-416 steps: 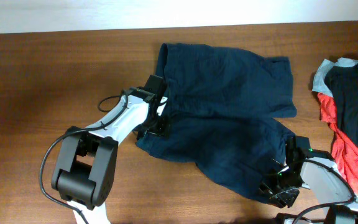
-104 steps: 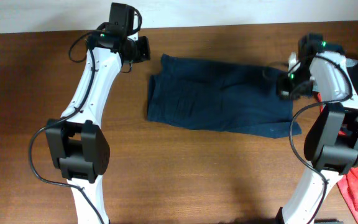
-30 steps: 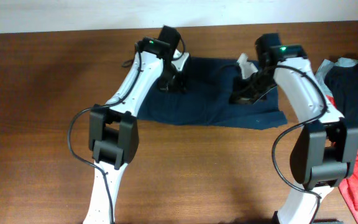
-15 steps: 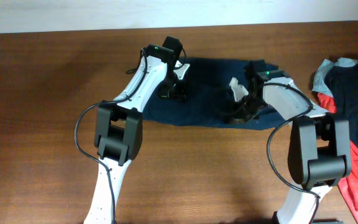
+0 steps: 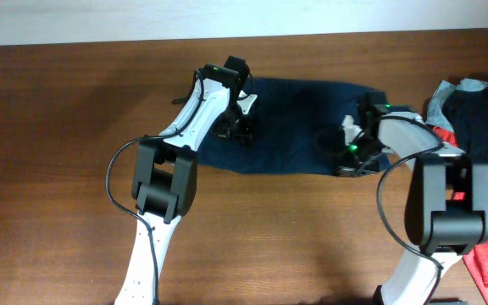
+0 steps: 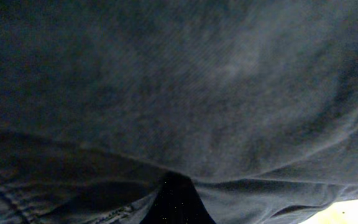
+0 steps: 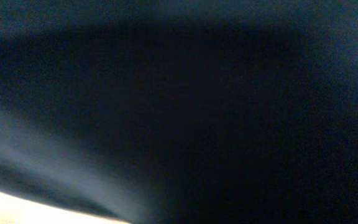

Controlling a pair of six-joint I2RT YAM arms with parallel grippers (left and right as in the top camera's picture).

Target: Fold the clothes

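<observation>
The dark navy shorts (image 5: 295, 127) lie in a wide folded band at the far middle of the table. My left gripper (image 5: 231, 129) is down on their left part, shut on the fabric. In the left wrist view the navy cloth (image 6: 229, 74) fills the frame, and the shut fingers are a dark wedge at the bottom centre. My right gripper (image 5: 346, 159) is at the near right edge of the shorts, shut on the cloth. The right wrist view shows only dark navy fabric (image 7: 229, 93) close to the lens, and its fingers are hidden.
A heap of navy, red and pale grey-blue garments (image 5: 473, 144) lies at the table's right edge, close to the right arm. Bare brown table (image 5: 58, 169) stretches to the left and front. The table's far edge runs just behind the shorts.
Both grippers moved from the far side of the shorts toward the near side. The right one came down to the near right edge, and the left one shifted slightly nearer.
</observation>
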